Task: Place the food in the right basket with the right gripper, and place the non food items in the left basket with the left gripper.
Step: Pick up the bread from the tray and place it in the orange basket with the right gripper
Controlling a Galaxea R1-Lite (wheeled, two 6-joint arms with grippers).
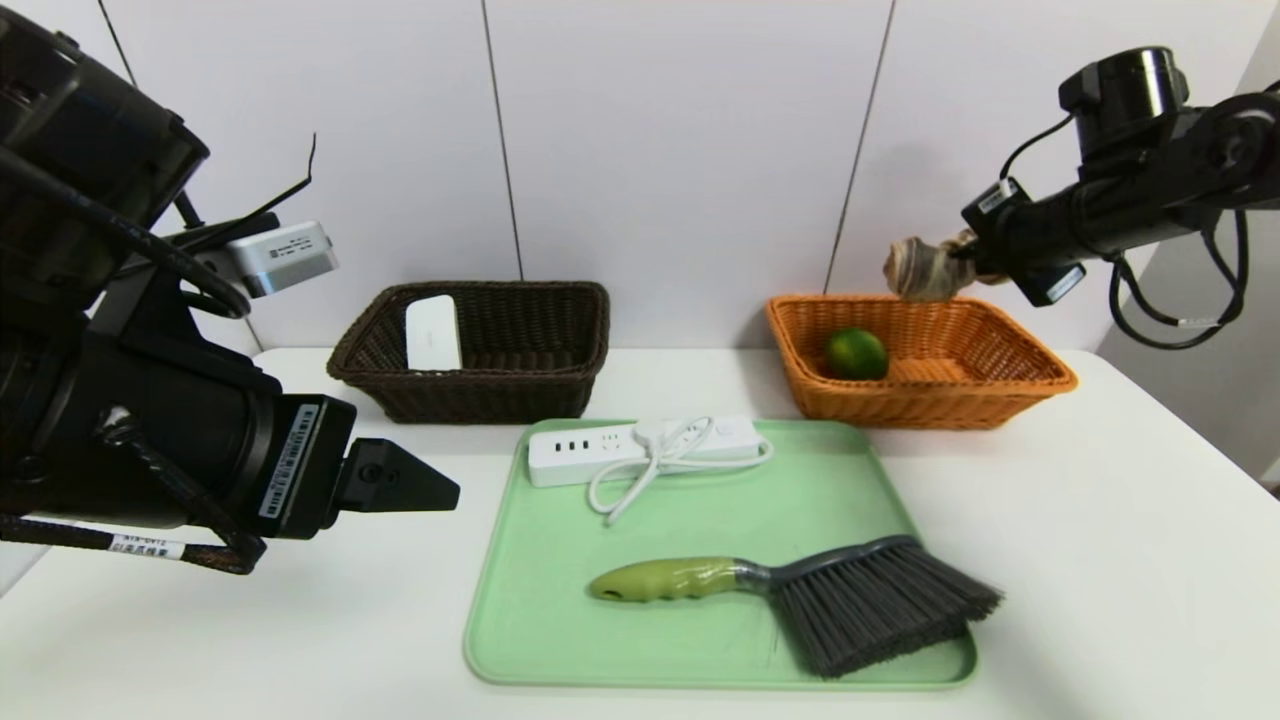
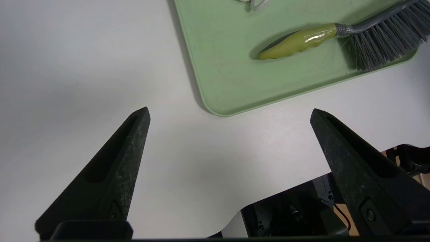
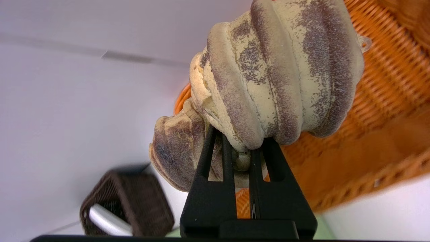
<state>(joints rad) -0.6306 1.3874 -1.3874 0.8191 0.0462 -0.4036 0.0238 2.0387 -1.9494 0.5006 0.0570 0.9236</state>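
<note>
**Right tool** [image 1: 965, 262], black, two-fingered, on the all-black cabled arm: upper right of the head view, clenched on the middle of the tan-brown ridged bread roll [image 1: 922, 268]. The roll hangs in the air above the far rim of the orange woven wicker basket [image 1: 1010, 395], not yet inside it.

**Round green lime** [image 1: 856, 353]: already lying in the orange basket, left half.

**Left tool** [image 2: 230, 112], black, pointed fingers, barcode labels: lower left of the head view, released and spread wide over bare white worktop [image 1: 1100, 520], holding nothing, near the corner of the pale green plastic tray [image 1: 540, 600].

**Still on the tray:** white power strip with coiled cord [image 1: 640, 450], upper part; green-handled brush with dark grey bristles [image 1: 800, 595], lower part.

**Dark brown woven wicker basket** [image 1: 480, 350], upper centre-left: holds the flat white oblong case [image 1: 433, 333], leaning on its wall.

**Risks, as judged:**
- The grip takes only the roll's narrow middle; the heavy part overhangs, so it may pivot or slip out.
- Let go here, the roll could strike the rim and tumble onto the worktop behind or beside the basket.
- Dropped from height, it may knock the lime.

**Hard to make out:**
- Depth of the roll relative to the basket's far wall.
- In the right wrist view the roll [image 3: 268, 74] blocks most of the basket interior; the lime is unseen there.
- How far the pads bite into the roll.
</note>
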